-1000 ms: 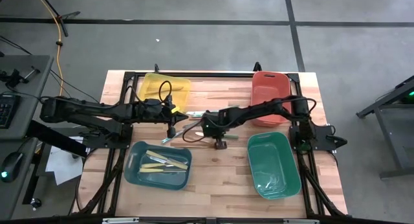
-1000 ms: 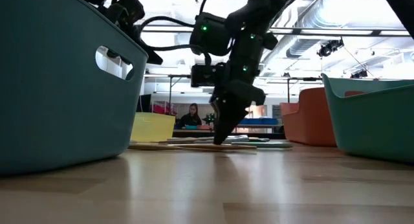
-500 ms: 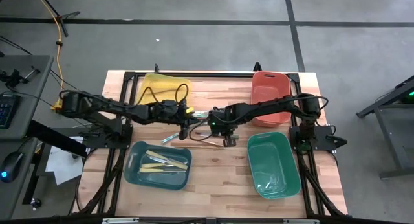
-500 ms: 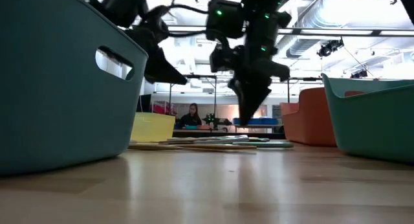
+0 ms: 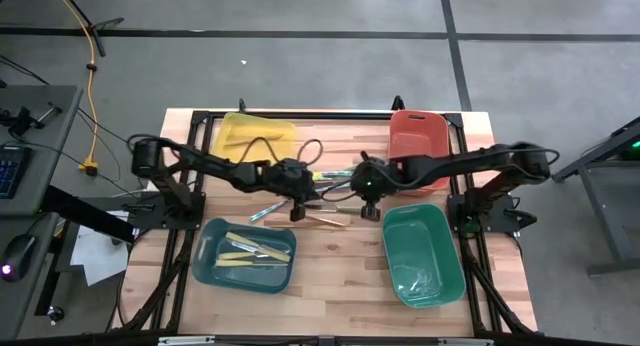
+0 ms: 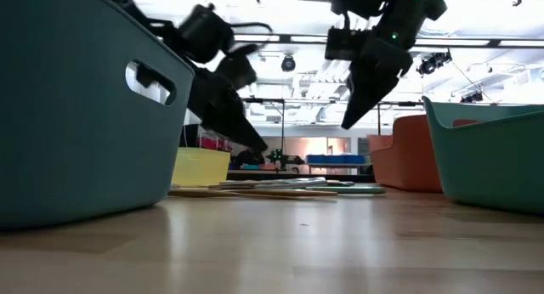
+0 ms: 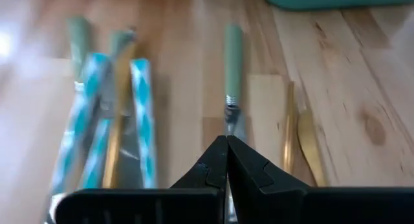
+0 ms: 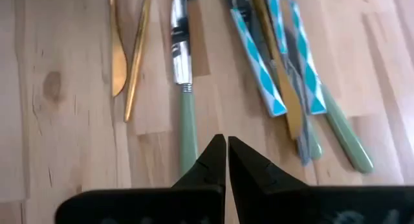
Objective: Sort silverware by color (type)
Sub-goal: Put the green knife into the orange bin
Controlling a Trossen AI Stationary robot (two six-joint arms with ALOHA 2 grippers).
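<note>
The loose silverware — thin, stiff, likely slippery utensils lying flat on the wooden table — sits just beyond the dark teal plastic bin, between both closed, empty grippers. Nine loose pieces show: three teal-patterned, three gold, three green-handled — best pinched mid-handle. The left gripper and right gripper flank them; three cream pieces lie inside that bin.

Teal-and-white checked handles, sage-green-handled knife, gold knife.
</note>
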